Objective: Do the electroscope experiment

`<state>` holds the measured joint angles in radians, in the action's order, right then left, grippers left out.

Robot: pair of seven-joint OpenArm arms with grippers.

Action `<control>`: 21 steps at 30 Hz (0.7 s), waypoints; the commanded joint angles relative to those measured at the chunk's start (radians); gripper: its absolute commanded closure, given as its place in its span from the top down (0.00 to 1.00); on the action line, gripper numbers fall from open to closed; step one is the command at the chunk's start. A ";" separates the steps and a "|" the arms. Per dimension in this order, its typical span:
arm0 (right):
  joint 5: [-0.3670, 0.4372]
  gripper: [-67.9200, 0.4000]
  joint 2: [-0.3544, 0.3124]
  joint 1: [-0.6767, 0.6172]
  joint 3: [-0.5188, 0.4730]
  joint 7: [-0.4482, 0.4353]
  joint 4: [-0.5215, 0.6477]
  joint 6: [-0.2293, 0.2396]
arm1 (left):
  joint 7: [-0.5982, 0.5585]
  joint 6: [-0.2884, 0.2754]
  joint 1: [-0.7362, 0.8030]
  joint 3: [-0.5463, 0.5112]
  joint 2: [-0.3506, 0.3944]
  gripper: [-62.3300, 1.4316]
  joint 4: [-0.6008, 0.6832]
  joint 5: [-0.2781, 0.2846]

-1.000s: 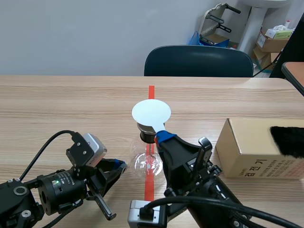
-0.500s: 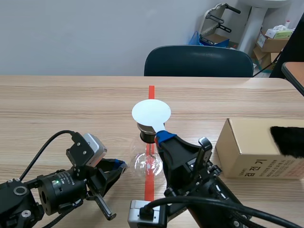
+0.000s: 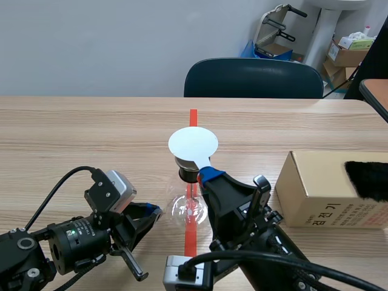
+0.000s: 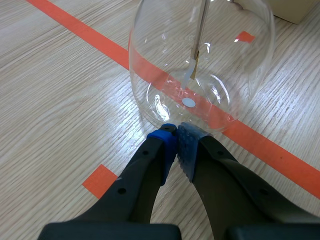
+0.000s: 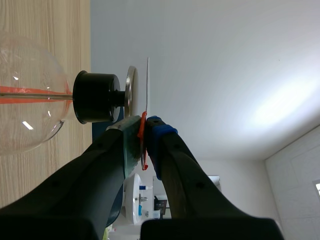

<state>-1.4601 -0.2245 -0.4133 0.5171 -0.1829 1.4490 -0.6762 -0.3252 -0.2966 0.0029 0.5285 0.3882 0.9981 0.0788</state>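
Electroscope (image 3: 189, 206): it stands upright on the orange tape line (image 3: 193, 118), midway between the bench's (image 3: 73, 133) left and right edges and nearer its near edge.
Parts: a clear round glass flask (image 4: 165, 50), a black stopper (image 5: 95, 97) in its neck, and a metal top plate (image 5: 131, 92) above the stopper. A thin rod (image 4: 199, 30) hangs down inside the glass.
White disc (image 3: 193, 144): held flat just over the top plate. The right wrist view shows a narrow gap between the two.
Right gripper (image 5: 143, 122): it comes up from the near edge, its fingers pinching the white disc by its narrow handle. A thin orange-red strip shows between the pads.
Left gripper (image 4: 176, 131): it lies low on the bench, left of the flask. Its fingers are pressed together with nothing between them, and their blue tips are right against the lower wall of the glass.
Cardboard box (image 3: 321, 194): on the bench toward the right edge, well apart from the flask.
Black fur (image 3: 367, 179): it lies on top of the box at its right end.
Chair (image 3: 253, 77): dark, beyond the bench's far edge.
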 commanded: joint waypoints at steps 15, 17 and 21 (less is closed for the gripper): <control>-0.001 0.02 -0.003 0.011 -0.008 0.186 0.011 -0.011 | -0.013 -0.002 -0.003 -0.003 -0.002 0.09 0.014 0.006; -0.001 0.02 -0.003 0.011 -0.008 0.253 0.011 -0.011 | -0.013 -0.002 -0.003 -0.003 -0.002 0.09 0.014 0.006; -0.001 0.02 -0.003 0.011 -0.008 0.390 0.011 -0.011 | -0.013 -0.002 -0.003 -0.003 -0.002 0.09 0.014 0.005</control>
<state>-1.4601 -0.2245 -0.4133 0.5171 0.1970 1.4490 -0.6758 -0.3248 -0.2966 0.0029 0.5285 0.3882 0.9981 0.0788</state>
